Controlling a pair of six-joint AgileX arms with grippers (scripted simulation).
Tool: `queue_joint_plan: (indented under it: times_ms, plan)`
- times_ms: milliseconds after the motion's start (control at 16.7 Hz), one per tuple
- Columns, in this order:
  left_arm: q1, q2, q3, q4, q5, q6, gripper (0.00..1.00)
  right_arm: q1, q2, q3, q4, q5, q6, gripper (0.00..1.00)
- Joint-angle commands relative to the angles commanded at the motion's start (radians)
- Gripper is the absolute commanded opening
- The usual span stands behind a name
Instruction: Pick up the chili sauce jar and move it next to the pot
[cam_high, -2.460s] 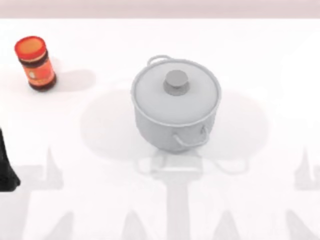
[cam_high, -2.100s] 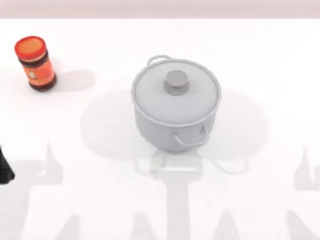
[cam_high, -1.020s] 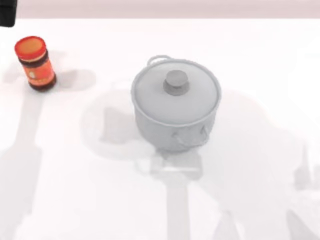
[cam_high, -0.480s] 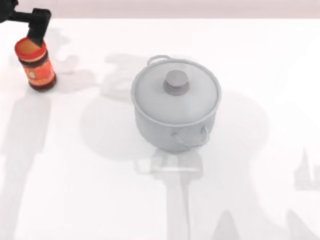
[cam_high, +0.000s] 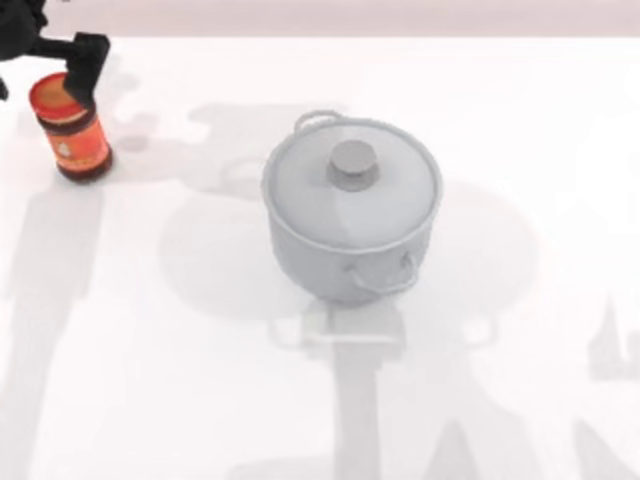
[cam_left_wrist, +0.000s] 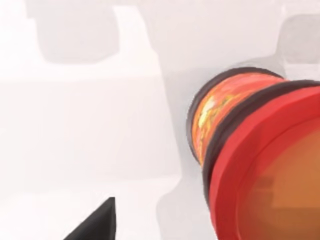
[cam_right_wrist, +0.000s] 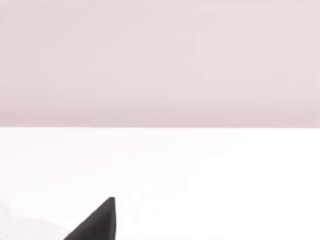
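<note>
The chili sauce jar stands upright at the table's far left, with a red-orange lid, dark contents and an orange label. My left gripper hovers over its lid, open, with one finger to the right of the lid and the other at the picture's left edge. In the left wrist view the jar fills the right side of the frame close up, and one dark fingertip shows beside it, apart from it. The pale grey pot, lid on, sits mid-table. My right gripper is outside the top view.
The white table stretches between jar and pot and in front of the pot. The pot's loop handles stick out at its near and far sides. A pale wall rises beyond the table's far edge.
My left gripper left the near left edge, reappeared at the far left corner, and has come down over the jar's lid. Jar and pot have not moved.
</note>
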Motion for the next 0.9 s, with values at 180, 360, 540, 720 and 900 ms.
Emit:
queue_joint_plan:
  times_ms: [180, 360, 540, 720, 900]
  plan:
    - [0.001, 0.003, -0.018, 0.020, 0.000, 0.002, 1.00, 0.000, 0.000, 0.000, 0.000, 0.000, 0.000, 1.00]
    - [-0.002, 0.021, -0.081, 0.105, 0.000, -0.001, 1.00, 0.000, 0.000, 0.000, 0.000, 0.000, 0.000, 1.00]
    - [-0.004, 0.037, -0.127, 0.164, 0.000, -0.004, 1.00, 0.000, 0.000, 0.000, 0.000, 0.000, 0.000, 1.00]
    - [-0.004, 0.037, -0.127, 0.164, 0.000, -0.004, 1.00, 0.000, 0.000, 0.000, 0.000, 0.000, 0.000, 1.00]
    - [-0.004, 0.037, -0.127, 0.164, 0.000, -0.004, 0.77, 0.000, 0.000, 0.000, 0.000, 0.000, 0.000, 1.00]
